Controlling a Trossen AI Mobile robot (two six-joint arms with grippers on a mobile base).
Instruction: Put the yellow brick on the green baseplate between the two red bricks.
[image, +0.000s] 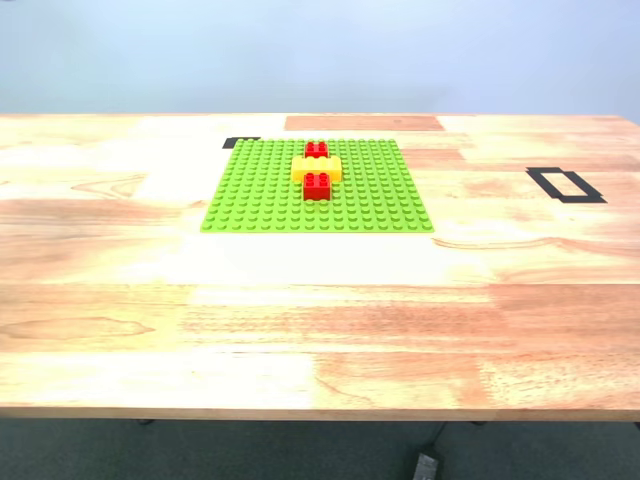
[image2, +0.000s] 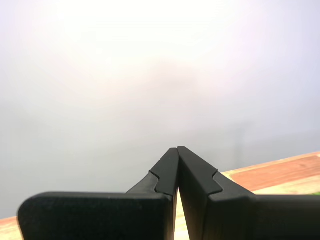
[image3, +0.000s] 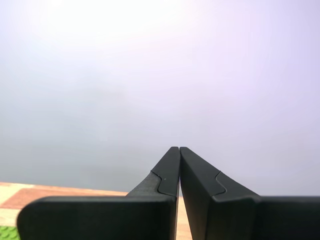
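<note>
The green baseplate (image: 318, 185) lies flat on the wooden table in the exterior view, toward the far side. On it the yellow brick (image: 317, 168) sits crosswise between the two red bricks, one behind it (image: 316, 149) and one in front (image: 318, 185), all three touching in a row. No arm shows in the exterior view. My first gripper (image2: 178, 148) is shut with nothing between its black fingers and points at the pale wall above the table's far edge. My second gripper (image3: 179, 148) is shut and empty too, aimed the same way.
A black tape rectangle (image: 565, 185) marks the table at the exterior view's right. A small black tape mark (image: 240, 143) lies by the baseplate's far corner at the exterior view's left. A reddish wood patch (image: 364, 123) runs behind the plate. A cable plug (image: 425, 465) lies on the floor.
</note>
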